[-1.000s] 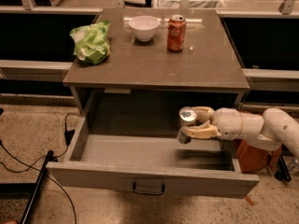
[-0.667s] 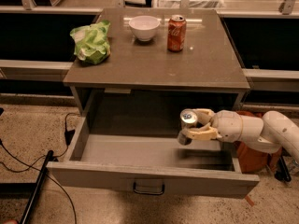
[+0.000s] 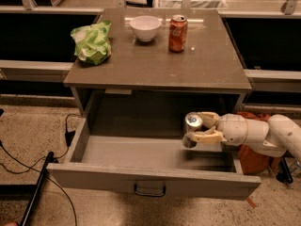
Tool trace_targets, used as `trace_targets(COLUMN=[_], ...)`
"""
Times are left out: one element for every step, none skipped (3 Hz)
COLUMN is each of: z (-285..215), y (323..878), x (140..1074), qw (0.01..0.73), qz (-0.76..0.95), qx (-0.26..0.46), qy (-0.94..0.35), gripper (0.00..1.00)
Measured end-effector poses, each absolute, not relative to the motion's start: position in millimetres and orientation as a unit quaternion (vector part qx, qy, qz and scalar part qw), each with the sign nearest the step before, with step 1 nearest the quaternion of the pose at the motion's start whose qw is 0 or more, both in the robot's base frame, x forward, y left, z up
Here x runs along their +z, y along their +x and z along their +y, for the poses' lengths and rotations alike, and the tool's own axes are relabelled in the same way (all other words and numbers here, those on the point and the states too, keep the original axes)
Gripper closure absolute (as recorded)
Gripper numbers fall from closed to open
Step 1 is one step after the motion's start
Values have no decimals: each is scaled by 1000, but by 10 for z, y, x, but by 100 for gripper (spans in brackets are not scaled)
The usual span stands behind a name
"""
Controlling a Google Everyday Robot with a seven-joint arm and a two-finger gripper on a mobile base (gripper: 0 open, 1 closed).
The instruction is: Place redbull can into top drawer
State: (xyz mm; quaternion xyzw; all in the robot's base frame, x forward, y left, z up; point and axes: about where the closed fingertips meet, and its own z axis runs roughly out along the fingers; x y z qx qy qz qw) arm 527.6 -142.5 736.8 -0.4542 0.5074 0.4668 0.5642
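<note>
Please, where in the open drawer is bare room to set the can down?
The top drawer has bare floor from its left wall to the middle. The right end is crowded: there the gripper, reaching in from the right, is opening around the redbull can.

Nothing legible on red can (image 3: 178, 33); claw (image 3: 191, 131) opening around redbull can (image 3: 193, 122) in top drawer (image 3: 103, 178)

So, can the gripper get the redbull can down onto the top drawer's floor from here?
Probably yes. The top drawer is pulled open; the gripper, opening around the redbull can, hangs inside its right end, with bare floor right below.
</note>
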Motion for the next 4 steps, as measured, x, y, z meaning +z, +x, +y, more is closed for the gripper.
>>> trace_targets(z=[-1506,-1508,-1507,-1507], y=[5259,5259,5259,5259], x=[7274,7271,7271,7271], qw=[564,564,564,564], qz=[512,512,512,512], qx=[470,470,470,470], qy=[-446,-446,-446,-446], gripper=[37,13,0,0])
